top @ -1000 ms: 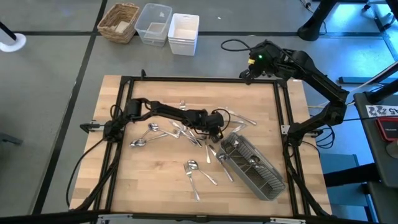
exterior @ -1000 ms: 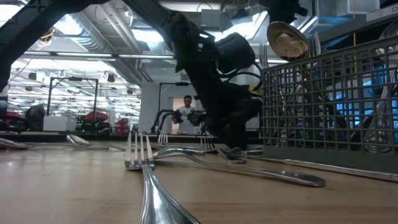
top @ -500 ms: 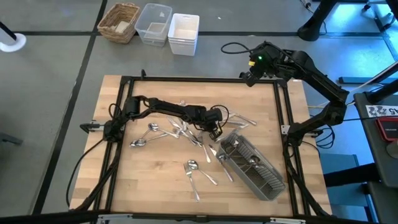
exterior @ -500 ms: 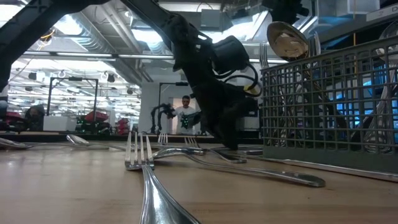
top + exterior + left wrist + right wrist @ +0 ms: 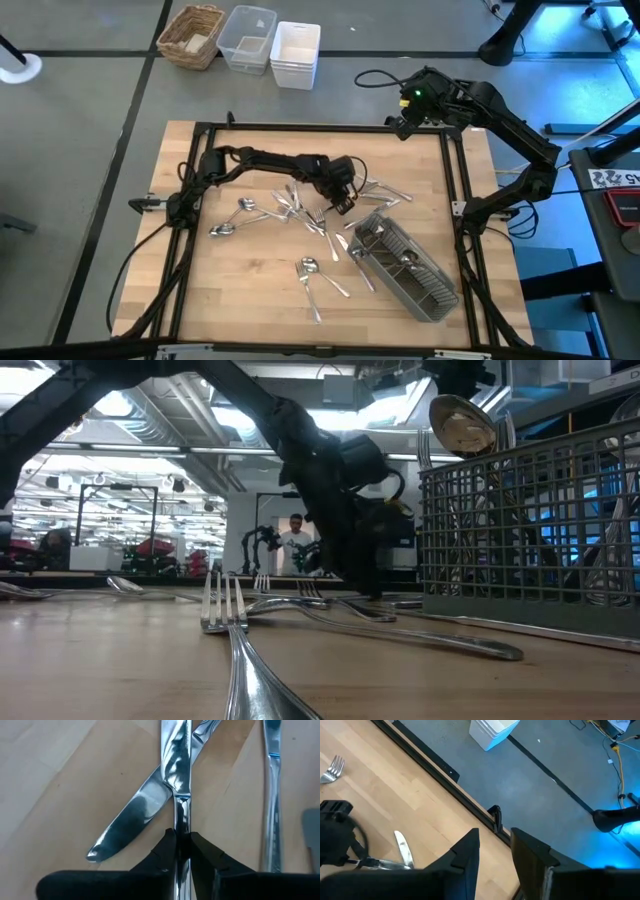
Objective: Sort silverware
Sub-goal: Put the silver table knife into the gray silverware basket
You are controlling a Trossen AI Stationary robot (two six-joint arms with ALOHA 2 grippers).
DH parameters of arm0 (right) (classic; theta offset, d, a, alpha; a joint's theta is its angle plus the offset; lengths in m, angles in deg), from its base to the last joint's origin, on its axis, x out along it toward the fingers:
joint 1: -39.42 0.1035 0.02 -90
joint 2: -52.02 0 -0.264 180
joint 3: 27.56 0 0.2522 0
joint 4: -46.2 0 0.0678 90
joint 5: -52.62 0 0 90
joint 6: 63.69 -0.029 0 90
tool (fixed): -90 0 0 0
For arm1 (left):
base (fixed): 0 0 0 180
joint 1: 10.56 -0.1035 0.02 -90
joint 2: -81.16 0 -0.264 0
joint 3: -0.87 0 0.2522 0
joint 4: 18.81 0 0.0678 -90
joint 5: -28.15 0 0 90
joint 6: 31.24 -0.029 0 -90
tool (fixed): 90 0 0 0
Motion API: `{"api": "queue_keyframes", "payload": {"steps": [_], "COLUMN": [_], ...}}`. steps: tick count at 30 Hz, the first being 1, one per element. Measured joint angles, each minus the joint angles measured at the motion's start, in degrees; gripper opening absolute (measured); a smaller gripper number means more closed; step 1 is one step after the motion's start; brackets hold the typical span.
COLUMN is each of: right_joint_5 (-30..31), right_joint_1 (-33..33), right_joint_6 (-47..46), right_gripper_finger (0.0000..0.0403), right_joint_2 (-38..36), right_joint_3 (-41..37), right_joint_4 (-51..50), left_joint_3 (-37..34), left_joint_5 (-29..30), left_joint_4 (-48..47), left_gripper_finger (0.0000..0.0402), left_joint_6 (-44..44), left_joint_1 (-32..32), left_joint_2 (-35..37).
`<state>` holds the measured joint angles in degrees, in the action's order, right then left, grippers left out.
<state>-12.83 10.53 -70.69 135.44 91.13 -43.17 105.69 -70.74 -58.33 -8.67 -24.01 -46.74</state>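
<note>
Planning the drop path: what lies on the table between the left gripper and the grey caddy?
In the high view, a short stretch of wood with loose silverware separates the left gripper, shut on a piece, from the caddy.

Knife [image 5: 177, 775] pinched in left end effector [image 5: 182, 847]: both ends cut off by frame edge. Caddy [image 5: 530, 525] contents mostly screened by mesh. Distant person [image 5: 294, 540] too small to make out.

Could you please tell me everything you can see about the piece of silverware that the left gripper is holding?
The left gripper is shut on a slim, shiny metal piece of silverware, pinching its narrow handle between both fingers. It runs straight away from the gripper, widening into a mirror-bright part whose far end is out of view. It crosses over a table knife lying on the wooden table.
</note>
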Motion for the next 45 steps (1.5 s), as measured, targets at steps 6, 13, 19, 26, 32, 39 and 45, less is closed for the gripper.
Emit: {"api": "queue_keyframes", "payload": {"steps": [6, 13, 19, 26, 32, 39, 45], "right_joint_5": [0.3, 0.5, 0.8, 0.9, 0.9, 0.3, 0.3], "right_joint_1": [0.0, 0.0, 0.0, 0.0, 0.0, 0.0, 0.0], "right_joint_6": [0.0, 0.0, 0.0, 0.0, -0.1, -3.4, -6.4], "right_gripper_finger": [0.0112, 0.0112, 0.0112, 0.0112, 0.0112, 0.0112, 0.0112], "right_joint_2": [-0.2, -1.2, -1.5, -3.1, -6.1, -9.6, -11.8], "right_joint_3": [0.0, 0.1, 0.1, 0.1, 0.1, 0.0, 0.0], "right_joint_4": [0.0, -0.3, -2.0, -2.3, -2.3, -2.3, -2.3], "left_joint_3": [1.3, 1.5, 1.5, 1.6, 1.6, 1.6, 1.7], "left_joint_5": [-6.4, -13.2, -18.8, -26.6, -31.3, -37.1, -37.5], "left_joint_4": [0.0, 0.6, 1.2, 5.9, 15.8, 36.9, 58.4], "left_gripper_finger": [0.0025, 0.0031, 0.0027, 0.0026, 0.0026, 0.0025, 0.0028], "left_joint_6": [1.0, 2.3, 3.1, 5.7, 11.1, 21.2, 31.3], "left_joint_1": [-2.5, -4.7, -6.2, -8.2, -9.7, -11.0, -9.7], "left_joint_2": [-0.1, 0.5, 0.6, 1.0, 1.0, 1.0, 1.1]}}
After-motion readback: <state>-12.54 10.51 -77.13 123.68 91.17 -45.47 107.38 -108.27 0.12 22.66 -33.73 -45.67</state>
